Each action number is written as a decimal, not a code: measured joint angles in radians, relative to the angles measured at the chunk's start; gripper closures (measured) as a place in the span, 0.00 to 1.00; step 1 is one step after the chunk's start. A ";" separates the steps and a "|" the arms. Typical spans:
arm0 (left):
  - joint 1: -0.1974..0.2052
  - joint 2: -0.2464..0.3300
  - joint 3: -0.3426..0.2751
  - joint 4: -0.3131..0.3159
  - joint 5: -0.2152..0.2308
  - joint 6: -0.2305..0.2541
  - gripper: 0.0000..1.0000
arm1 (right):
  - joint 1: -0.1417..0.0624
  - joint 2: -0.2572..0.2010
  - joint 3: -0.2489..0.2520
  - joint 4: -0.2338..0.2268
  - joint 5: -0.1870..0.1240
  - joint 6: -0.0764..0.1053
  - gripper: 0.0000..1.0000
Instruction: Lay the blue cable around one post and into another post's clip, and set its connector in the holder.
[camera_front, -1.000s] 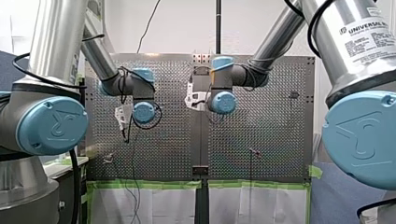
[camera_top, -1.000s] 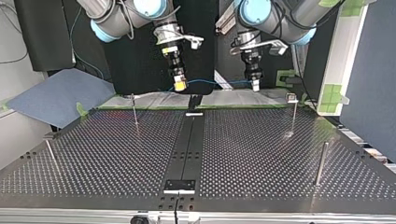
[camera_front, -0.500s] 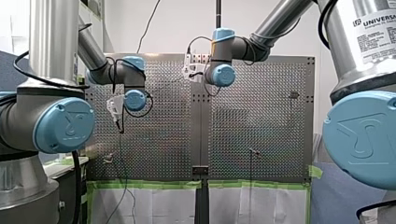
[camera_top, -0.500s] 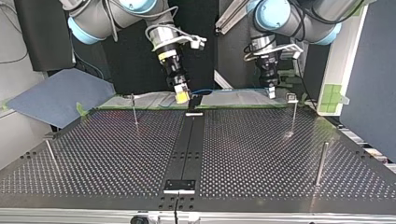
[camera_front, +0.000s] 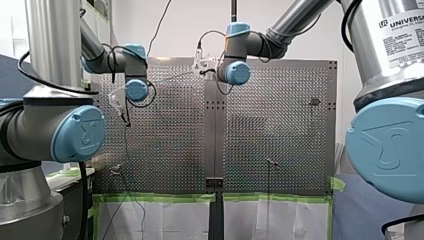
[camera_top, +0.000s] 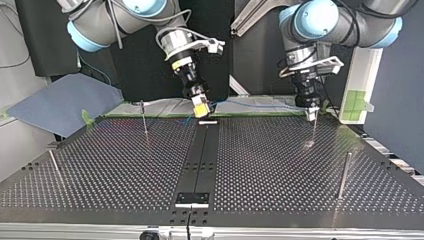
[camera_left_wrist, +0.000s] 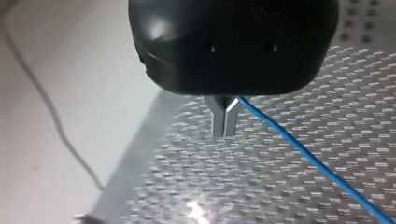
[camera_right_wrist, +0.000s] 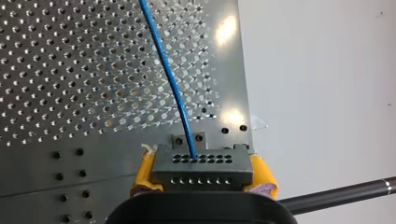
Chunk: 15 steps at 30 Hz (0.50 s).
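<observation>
Right claw (camera_right_wrist: 202, 183), connector (camera_right_wrist: 201, 164) near table (camera_right_wrist: 93, 93) edge

My right tool (camera_right_wrist: 203, 179) clamps the connector (camera_right_wrist: 203, 164) between yellow pads (camera_right_wrist: 144, 173); my left tool (camera_left_wrist: 225, 126) pinches the blue cable (camera_left_wrist: 303, 149).

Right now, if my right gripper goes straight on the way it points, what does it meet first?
Probably the holder: my right gripper, shut on the connector, points down at it from close above. Depth is unclear.
</observation>
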<state>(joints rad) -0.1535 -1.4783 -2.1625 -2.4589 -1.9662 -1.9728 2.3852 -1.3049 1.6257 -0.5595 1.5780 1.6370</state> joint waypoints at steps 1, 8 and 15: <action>0.008 0.008 0.008 -0.008 0.004 -0.008 1.00 | 0.000 0.000 -0.004 0.002 -0.003 0.000 1.00; 0.070 0.070 0.044 -0.069 0.041 -0.070 1.00 | -0.001 0.001 -0.040 0.013 -0.026 0.003 1.00; 0.129 0.129 0.051 -0.092 0.068 -0.129 1.00 | -0.001 0.002 -0.071 0.024 -0.037 0.006 1.00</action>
<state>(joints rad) -0.0244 -1.3493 -2.1118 -2.5505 -1.8982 -2.1019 2.3847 -1.3026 1.5542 -0.5356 1.5410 1.6427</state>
